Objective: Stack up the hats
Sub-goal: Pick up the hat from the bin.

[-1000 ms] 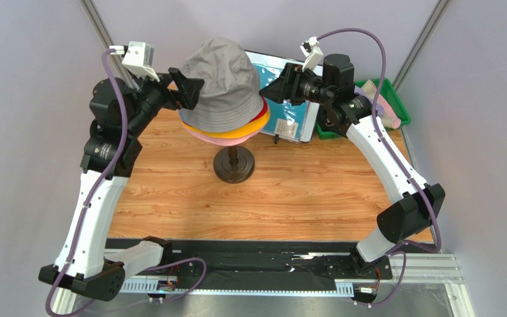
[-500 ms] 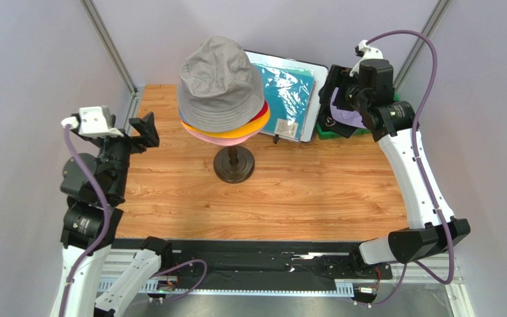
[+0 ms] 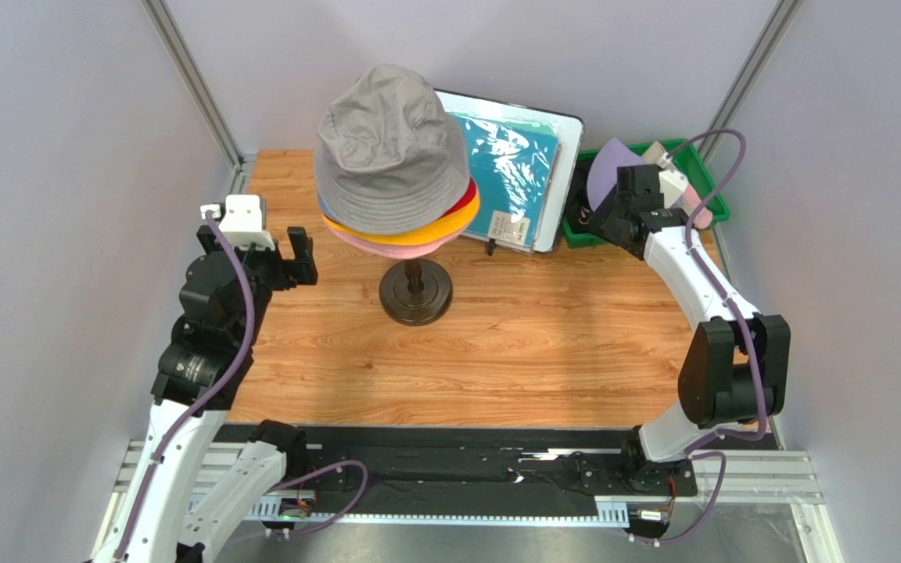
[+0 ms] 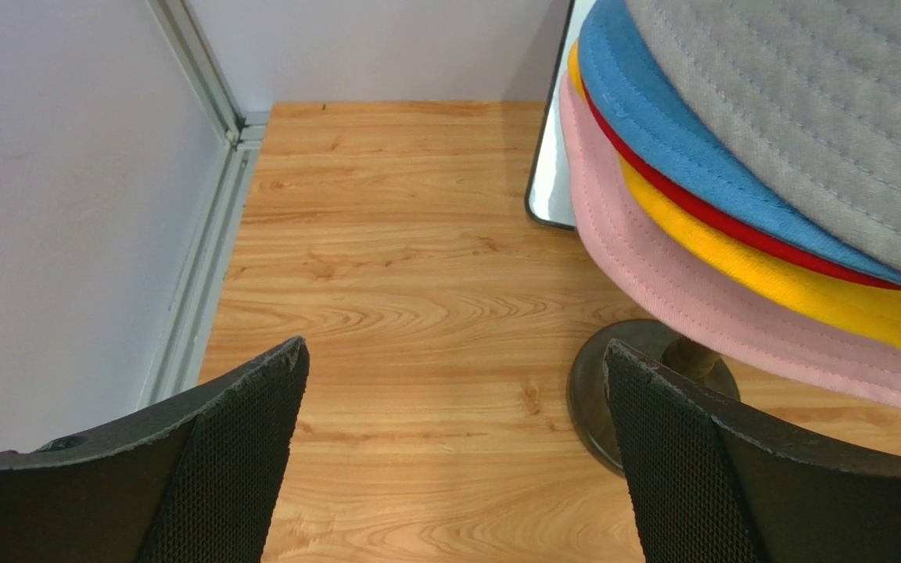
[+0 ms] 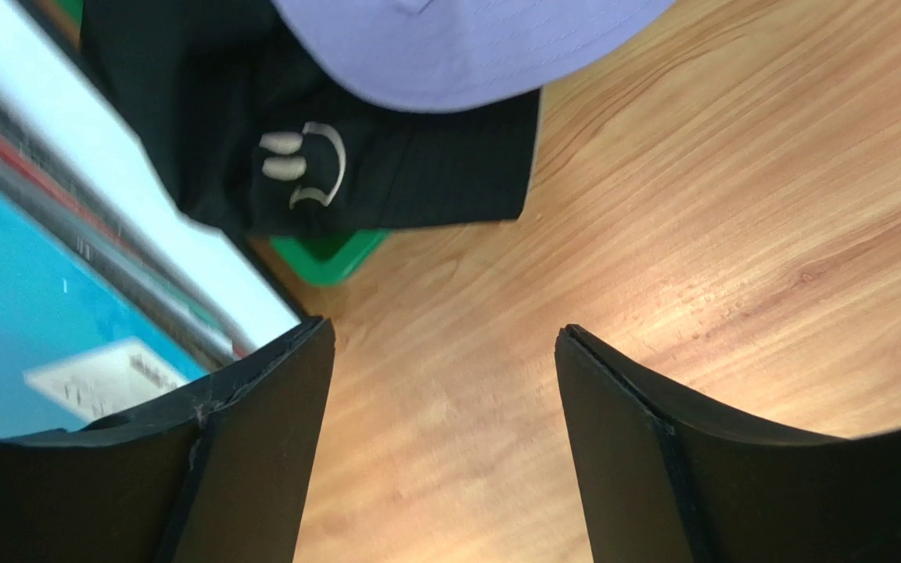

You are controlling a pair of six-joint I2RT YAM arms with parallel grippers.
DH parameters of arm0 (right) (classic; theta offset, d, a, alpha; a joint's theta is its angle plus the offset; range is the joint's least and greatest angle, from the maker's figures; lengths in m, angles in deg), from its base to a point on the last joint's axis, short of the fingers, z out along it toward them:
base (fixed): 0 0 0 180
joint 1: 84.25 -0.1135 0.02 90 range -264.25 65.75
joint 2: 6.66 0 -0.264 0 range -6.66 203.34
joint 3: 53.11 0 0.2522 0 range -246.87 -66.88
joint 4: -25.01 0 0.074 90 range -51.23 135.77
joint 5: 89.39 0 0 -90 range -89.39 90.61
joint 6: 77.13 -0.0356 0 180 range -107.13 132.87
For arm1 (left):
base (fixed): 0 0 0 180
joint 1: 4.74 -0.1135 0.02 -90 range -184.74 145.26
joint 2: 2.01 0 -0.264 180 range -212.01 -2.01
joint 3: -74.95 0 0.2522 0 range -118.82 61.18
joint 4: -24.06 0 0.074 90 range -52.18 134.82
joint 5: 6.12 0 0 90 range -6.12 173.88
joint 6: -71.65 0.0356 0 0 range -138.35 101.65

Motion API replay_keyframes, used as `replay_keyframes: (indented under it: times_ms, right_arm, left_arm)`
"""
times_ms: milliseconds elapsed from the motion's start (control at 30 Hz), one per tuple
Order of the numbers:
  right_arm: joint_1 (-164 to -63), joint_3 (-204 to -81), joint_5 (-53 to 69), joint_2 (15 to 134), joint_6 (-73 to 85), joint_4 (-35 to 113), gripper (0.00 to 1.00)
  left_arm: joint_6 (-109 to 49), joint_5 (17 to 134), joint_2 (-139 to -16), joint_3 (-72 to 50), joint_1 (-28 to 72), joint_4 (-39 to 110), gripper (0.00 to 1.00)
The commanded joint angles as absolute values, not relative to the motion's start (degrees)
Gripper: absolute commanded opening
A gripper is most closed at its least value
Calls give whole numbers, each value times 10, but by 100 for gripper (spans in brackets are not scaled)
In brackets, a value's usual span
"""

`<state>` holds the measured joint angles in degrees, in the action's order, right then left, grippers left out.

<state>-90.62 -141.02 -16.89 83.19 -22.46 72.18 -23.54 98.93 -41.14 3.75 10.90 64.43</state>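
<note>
Several hats sit stacked on the stand (image 3: 415, 293): a grey-beige hat (image 3: 391, 135) on top, then blue (image 4: 679, 129), red, orange-yellow (image 4: 773, 276) and pink (image 4: 702, 311) brims. My left gripper (image 3: 291, 258) hangs open to the left of the stack, apart from it, with only bare wood between its fingers (image 4: 455, 352). A lavender hat (image 5: 467, 47) lies over a black hat (image 5: 385, 176) at the green bin (image 3: 702, 176). My right gripper (image 3: 596, 221) stands open just in front of those two hats, empty (image 5: 444, 331).
A teal sheet in a white frame (image 3: 514, 164) leans behind the stand, next to the bin. Its edge shows at the left in the right wrist view. Grey walls and a metal rail (image 4: 203, 282) close the table's left and back sides.
Both grippers have left the grey-beige hat, which stays on top. The left arm pulled back to the left and down. The right arm swung right to the green bin.
</note>
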Motion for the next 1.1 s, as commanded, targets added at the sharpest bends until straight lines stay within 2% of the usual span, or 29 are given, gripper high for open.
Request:
replay_keyframes:
  times_ms: [0,233,733,1067]
  right_arm:
    - [-900,-1385,-279,832,-340,586,73]
    - [-900,-1371,-370,870,-413,542,70]
    - [-894,-1445,-408,983,-457,538,69]
    - [-887,-1476,-449,1033,-469,525,63]
  left_arm:
    - [-244,977,-395,36,110,635,99]
    - [-244,974,-394,34,110,637,100]
    - [-242,977,-398,34,110,638,99]
    - [-240,983,-400,35,110,638,100]
